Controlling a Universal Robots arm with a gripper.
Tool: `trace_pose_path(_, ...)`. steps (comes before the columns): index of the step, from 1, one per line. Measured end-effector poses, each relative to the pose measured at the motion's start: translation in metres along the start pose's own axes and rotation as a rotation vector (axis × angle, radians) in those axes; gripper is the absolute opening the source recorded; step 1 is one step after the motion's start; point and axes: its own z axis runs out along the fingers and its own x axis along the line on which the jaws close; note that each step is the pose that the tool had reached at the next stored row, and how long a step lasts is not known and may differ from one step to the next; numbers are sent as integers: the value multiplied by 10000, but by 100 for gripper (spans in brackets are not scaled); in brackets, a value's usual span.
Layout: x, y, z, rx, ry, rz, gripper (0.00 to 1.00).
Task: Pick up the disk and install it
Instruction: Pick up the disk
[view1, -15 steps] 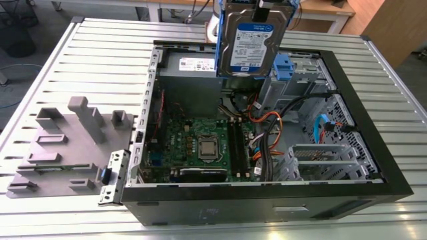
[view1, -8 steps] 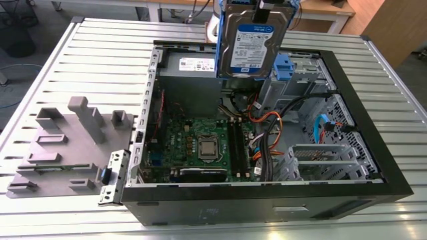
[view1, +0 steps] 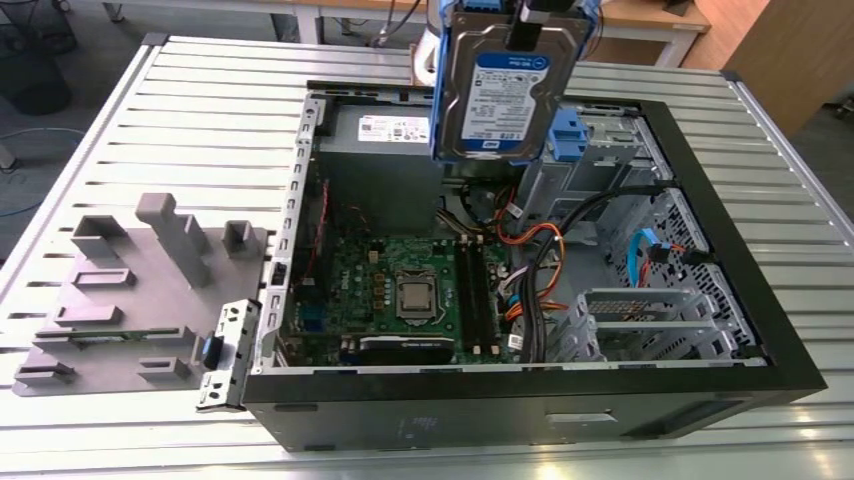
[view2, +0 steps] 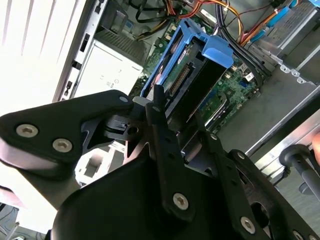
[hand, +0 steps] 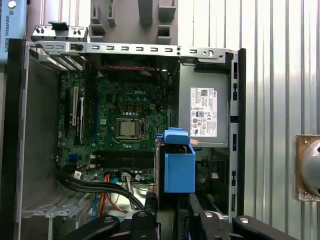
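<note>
gripper: clamped on disk | disk: upright above open computer case

disk: we see dull silver metal, blue plastic rails
table: we see ribbed pale metal
computer case: matt black

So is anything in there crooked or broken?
Nothing looks broken. The only odd thing: the disk hangs upright in the air over the open computer case, gripped by the tool, not in a slot.
</note>
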Motion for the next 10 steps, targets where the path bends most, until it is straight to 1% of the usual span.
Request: trace_pose_path(10, 119, 1, -5, 0, 0, 0, 35)
